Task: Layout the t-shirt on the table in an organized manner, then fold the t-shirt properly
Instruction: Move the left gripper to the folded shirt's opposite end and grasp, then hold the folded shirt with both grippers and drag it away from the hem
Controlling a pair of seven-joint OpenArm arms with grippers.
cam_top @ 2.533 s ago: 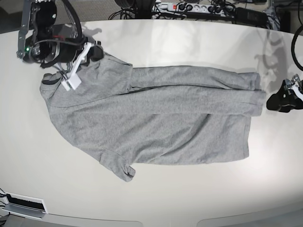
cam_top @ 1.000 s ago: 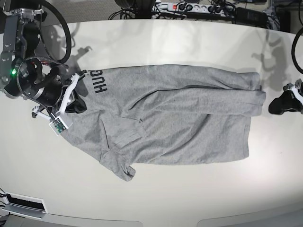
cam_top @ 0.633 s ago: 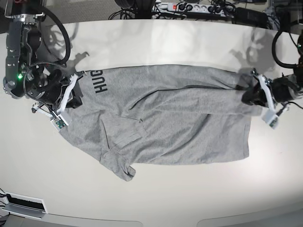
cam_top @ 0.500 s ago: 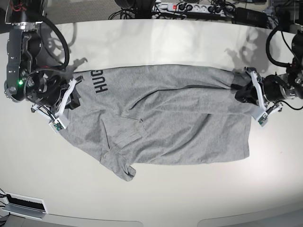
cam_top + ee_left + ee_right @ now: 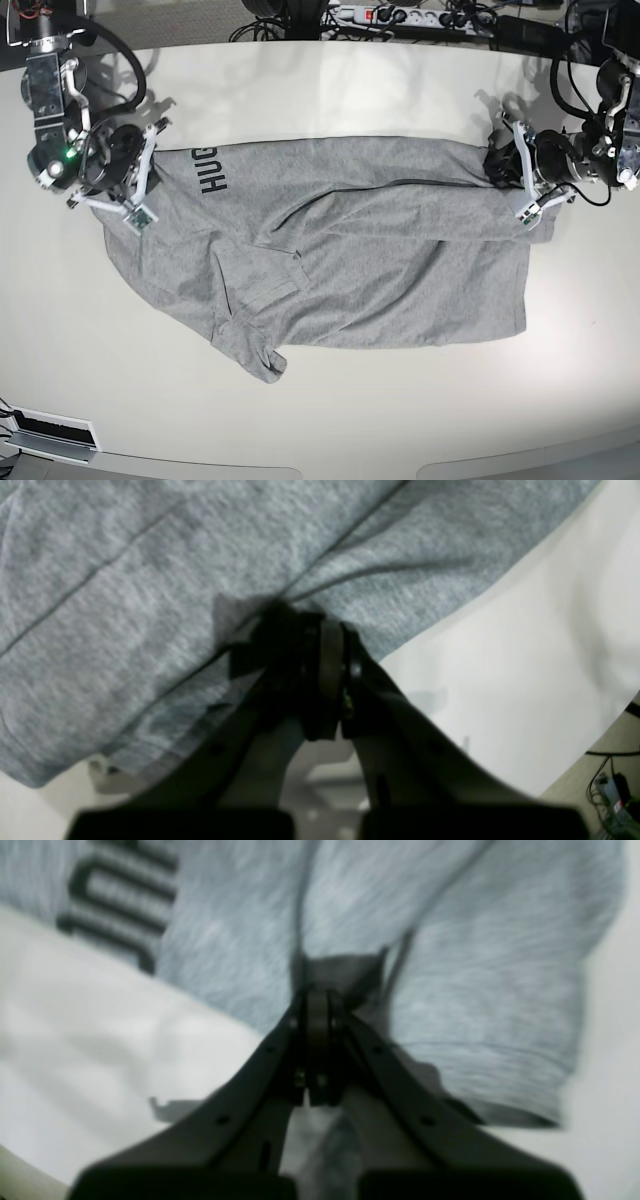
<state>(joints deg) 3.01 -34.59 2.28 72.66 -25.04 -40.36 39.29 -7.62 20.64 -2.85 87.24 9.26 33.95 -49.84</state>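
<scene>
The heather-grey t-shirt [image 5: 350, 250] lies crosswise on the off-white table [image 5: 330, 90], partly folded over itself, with black lettering [image 5: 212, 170] showing near its left end. My right gripper [image 5: 148, 178] is at the shirt's left end and is shut on a fold of grey cloth [image 5: 350, 970] beside the lettering [image 5: 120, 910]. My left gripper [image 5: 500, 160] is at the shirt's far right corner and is shut on the cloth [image 5: 240, 615] near the hem edge. One sleeve [image 5: 255, 355] sticks out toward the front.
A power strip [image 5: 390, 15] and black cables [image 5: 520, 30] lie along the table's far edge. A white box [image 5: 55, 432] sits at the front left corner. Bare tabletop [image 5: 525, 655] lies right beside the hem.
My left arm came in from the right and shut on the shirt's far right corner. My right gripper moved toward the front and left, and the lettering came into view.
</scene>
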